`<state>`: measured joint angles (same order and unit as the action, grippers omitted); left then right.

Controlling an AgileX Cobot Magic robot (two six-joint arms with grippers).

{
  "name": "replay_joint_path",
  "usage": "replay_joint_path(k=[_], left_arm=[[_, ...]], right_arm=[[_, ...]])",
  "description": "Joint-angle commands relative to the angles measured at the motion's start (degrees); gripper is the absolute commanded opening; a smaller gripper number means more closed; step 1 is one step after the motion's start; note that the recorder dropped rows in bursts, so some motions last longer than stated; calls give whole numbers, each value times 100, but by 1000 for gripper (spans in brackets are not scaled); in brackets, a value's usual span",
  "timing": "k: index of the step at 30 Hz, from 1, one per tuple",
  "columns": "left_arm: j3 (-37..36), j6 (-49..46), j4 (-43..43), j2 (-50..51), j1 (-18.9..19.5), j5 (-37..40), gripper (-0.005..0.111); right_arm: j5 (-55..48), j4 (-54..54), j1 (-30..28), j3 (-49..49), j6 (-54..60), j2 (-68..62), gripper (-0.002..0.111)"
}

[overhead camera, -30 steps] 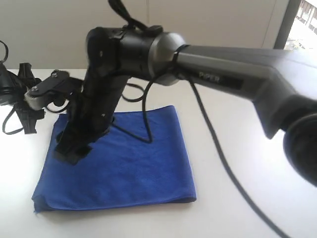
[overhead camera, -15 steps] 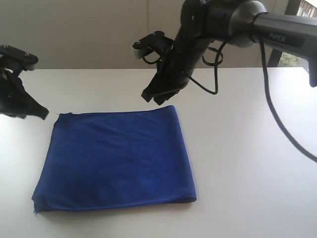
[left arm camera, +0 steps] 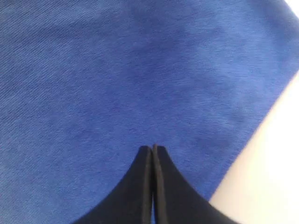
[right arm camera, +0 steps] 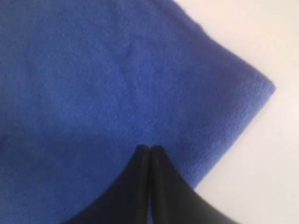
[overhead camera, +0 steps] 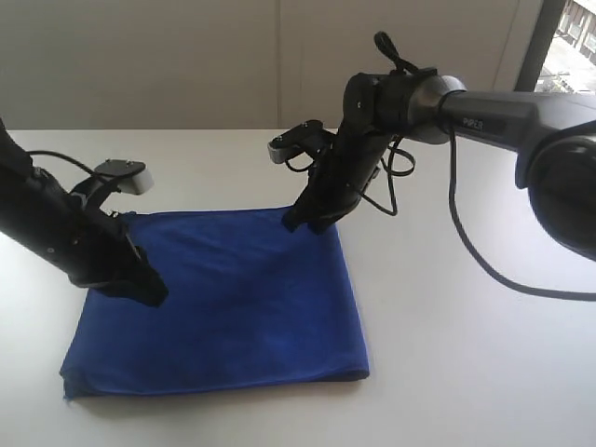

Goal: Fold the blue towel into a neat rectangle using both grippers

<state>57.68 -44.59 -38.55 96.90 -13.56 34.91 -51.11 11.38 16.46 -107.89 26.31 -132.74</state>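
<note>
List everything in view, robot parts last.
towel: one, blue, lying flat on the table.
table: one, white, under the towel.
wall: one, pale, behind the table.
window: one, bright, far right, behind the table.
cable: one, black, looping down from the right arm.
left arm: one, black, reaching in from the left.
right arm: one, grey and black, reaching in from the right.
left pincer: one, black, jaws shut, over the towel's left part.
right pincer: one, black, jaws shut, at the towel's far right corner.
</note>
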Motion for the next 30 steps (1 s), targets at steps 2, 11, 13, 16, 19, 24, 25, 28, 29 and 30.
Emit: replay_joint_path(k=[2, 11, 13, 16, 19, 24, 25, 28, 29, 30], left_arm=[[-314, 261, -130, -14, -43, -993, 0], [-314, 261, -130, -14, -43, -1362, 0], [-314, 261, -130, -14, -43, -1384, 0], [-314, 261, -130, -14, -43, -1317, 0], [-314, 261, -130, -14, -43, -1243, 0], [-314, 261, -130, -14, -43, -1232, 0], [-314, 261, -130, -14, -43, -1232, 0], [-314, 261, -130, -14, -43, -1232, 0], [-314, 261, -140, -14, -43, -1233, 0], [-314, 261, -140, -14, -43, -1233, 0]], right_arm=[[180, 75, -48, -8, 76, -203, 0], [230, 5, 20, -8, 48, -278, 0], [182, -703, 20, 2, -318, -278, 0], [117, -938, -74, 2, -563, -278, 0], [-95, -1348, -138, 2, -1065, -278, 0], [-711, -1911, -369, 2, -1341, -278, 0], [-879, -1911, -472, 2, -1341, -278, 0], [-1317, -1911, -733, 2, -1434, -278, 0], [-1488, -1911, -807, 2, -1459, -278, 0], [-1661, -1911, -898, 2, -1470, -278, 0]])
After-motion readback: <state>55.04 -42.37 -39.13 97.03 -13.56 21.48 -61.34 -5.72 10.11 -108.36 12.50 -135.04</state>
